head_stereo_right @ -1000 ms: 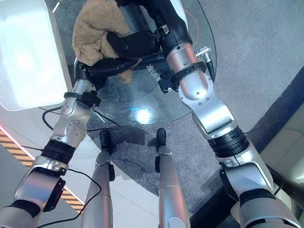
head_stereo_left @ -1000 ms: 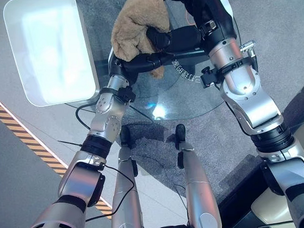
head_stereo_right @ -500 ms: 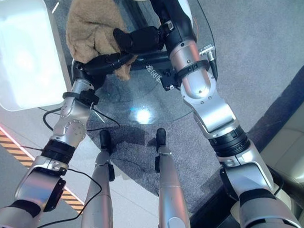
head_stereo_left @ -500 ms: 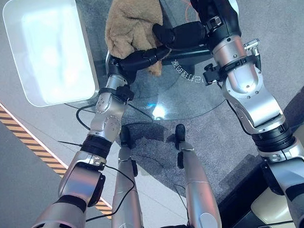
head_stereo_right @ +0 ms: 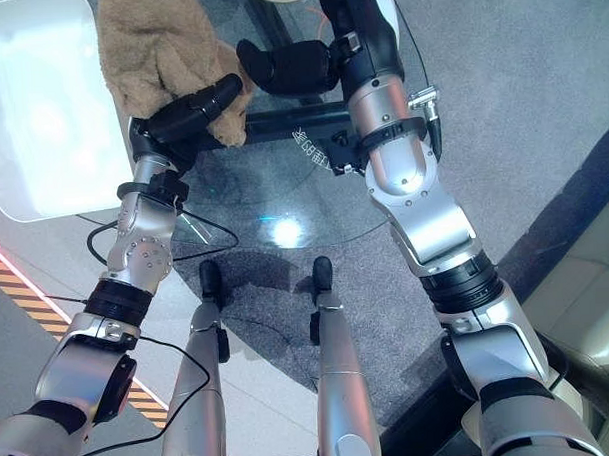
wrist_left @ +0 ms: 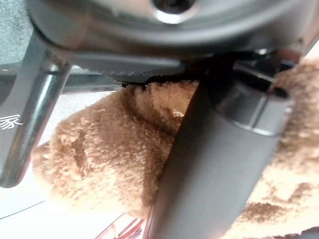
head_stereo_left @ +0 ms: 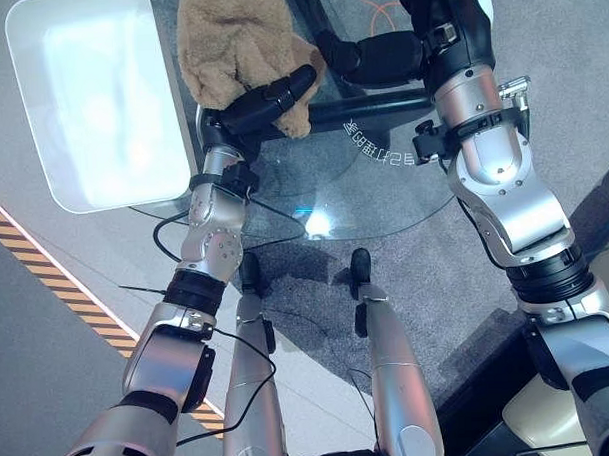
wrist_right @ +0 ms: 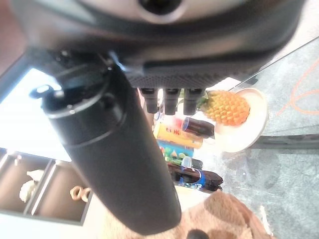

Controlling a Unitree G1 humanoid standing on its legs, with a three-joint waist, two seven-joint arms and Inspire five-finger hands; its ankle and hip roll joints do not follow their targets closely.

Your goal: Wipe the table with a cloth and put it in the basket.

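A brown fluffy cloth (head_stereo_left: 233, 40) hangs above the left edge of the round glass table (head_stereo_left: 383, 195). My left hand (head_stereo_left: 255, 102) is shut on it from below, with the thumb pressed into the pile (wrist_left: 99, 164). My right hand (head_stereo_left: 374, 57) hovers over the table just right of the cloth, apart from it, closed and holding nothing. A corner of the cloth (wrist_right: 224, 219) shows past its thumb. The white basket (head_stereo_left: 42, 167) stands on the floor to the left of the table, close beside the cloth.
A plate with a pineapple (wrist_right: 227, 107) sits at the table's far side, with a can and bottles (wrist_right: 192, 174) beyond it. Orange-striped floor tape (head_stereo_left: 46, 277) runs at the left. A beige seat (head_stereo_left: 551, 419) is at the lower right.
My right hand has shifted slightly to the right. My left hand has carried the cloth to the left, nearer the basket.
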